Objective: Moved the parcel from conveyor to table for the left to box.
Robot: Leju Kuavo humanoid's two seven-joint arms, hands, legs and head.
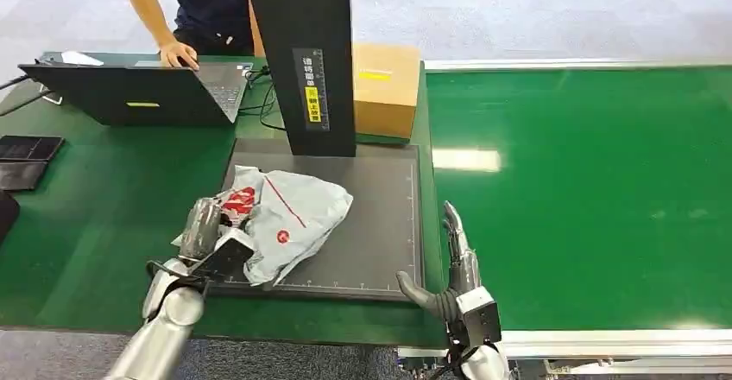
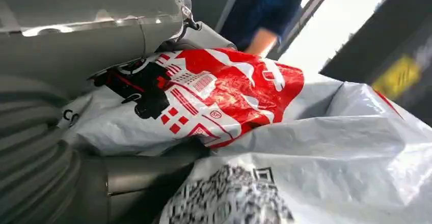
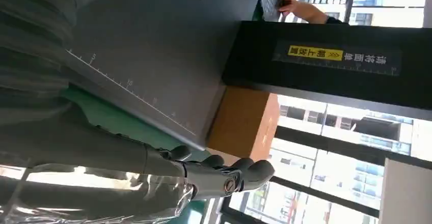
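The parcel (image 1: 293, 216) is a grey plastic mail bag with red print, held above the dark measuring mat (image 1: 380, 233) on the table. My left hand (image 1: 207, 233) grips its left edge. In the left wrist view the bag (image 2: 229, 96) sits between the thumb (image 2: 137, 178) and the fingers (image 2: 102, 20). My right hand (image 1: 455, 263) hovers at the mat's front right corner, by the conveyor's edge. Its fingers (image 3: 219, 175) are stretched out and hold nothing.
A black scanner column (image 1: 306, 52) stands at the back of the mat, with a cardboard box (image 1: 386, 86) behind it. A laptop (image 1: 138, 91) with a person's hand (image 1: 179, 53) on it is at the back left. The green conveyor (image 1: 587, 190) runs along the right.
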